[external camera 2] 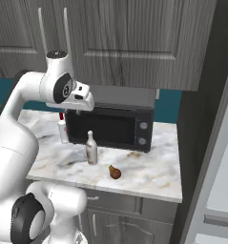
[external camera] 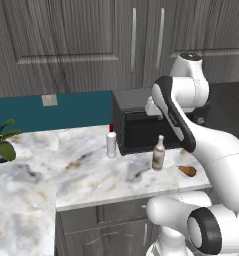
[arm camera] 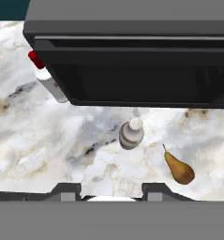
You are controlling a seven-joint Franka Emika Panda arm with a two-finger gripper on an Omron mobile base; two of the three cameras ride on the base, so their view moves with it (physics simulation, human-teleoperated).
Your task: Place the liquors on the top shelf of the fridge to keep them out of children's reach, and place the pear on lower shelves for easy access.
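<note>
My gripper (arm camera: 111,190) hangs above the marble counter (arm camera: 48,150), open, with nothing between its fingertips. Just ahead of it, seen from above, stands the pale liquor bottle with the brownish label (arm camera: 131,133) (external camera: 158,154) (external camera 2: 91,148). The white liquor bottle with the red cap (arm camera: 48,79) (external camera: 111,142) (external camera 2: 63,129) stands upright at the microwave's left corner. The brown pear (arm camera: 179,168) (external camera: 188,170) (external camera 2: 115,172) lies on the counter to the right of the pale bottle. The fridge (external camera 2: 208,157) stands at the right, with part of its pale interior showing. Its top shelf is out of view.
A black microwave (external camera 2: 110,126) (external camera: 136,125) sits at the back of the counter, close behind both bottles. Grey wall cabinets (external camera 2: 134,43) hang above it. A potted plant (external camera: 1,145) stands at the far left. The counter's front edge (external camera 2: 134,193) runs just in front of the pear.
</note>
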